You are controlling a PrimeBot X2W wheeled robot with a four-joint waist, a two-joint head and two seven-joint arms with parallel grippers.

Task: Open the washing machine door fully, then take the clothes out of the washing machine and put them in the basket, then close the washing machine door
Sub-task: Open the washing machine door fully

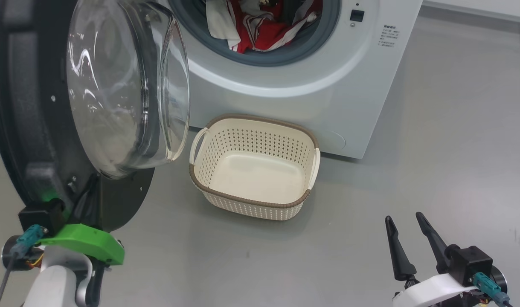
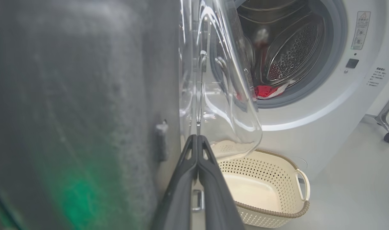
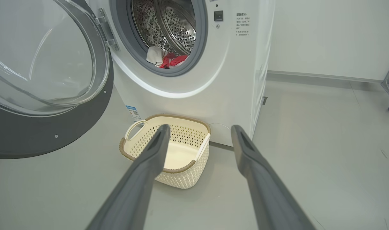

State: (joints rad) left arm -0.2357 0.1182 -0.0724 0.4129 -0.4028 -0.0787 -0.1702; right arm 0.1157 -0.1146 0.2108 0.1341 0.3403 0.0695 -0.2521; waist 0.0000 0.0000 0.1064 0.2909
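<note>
One basket (image 3: 178,179) is seen beyond the right gripper's (image 3: 200,126) spread, empty jaws; the left gripper's (image 2: 197,138) jaws are pressed together beside one washing machine door (image 2: 86,95).

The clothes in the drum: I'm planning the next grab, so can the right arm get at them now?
Probably yes. The washing machine door stands out to the left, the clothes lie at the front lip of the drum, and the open right claw, held back to the right of the basket, needs to reach forward and left.
</note>
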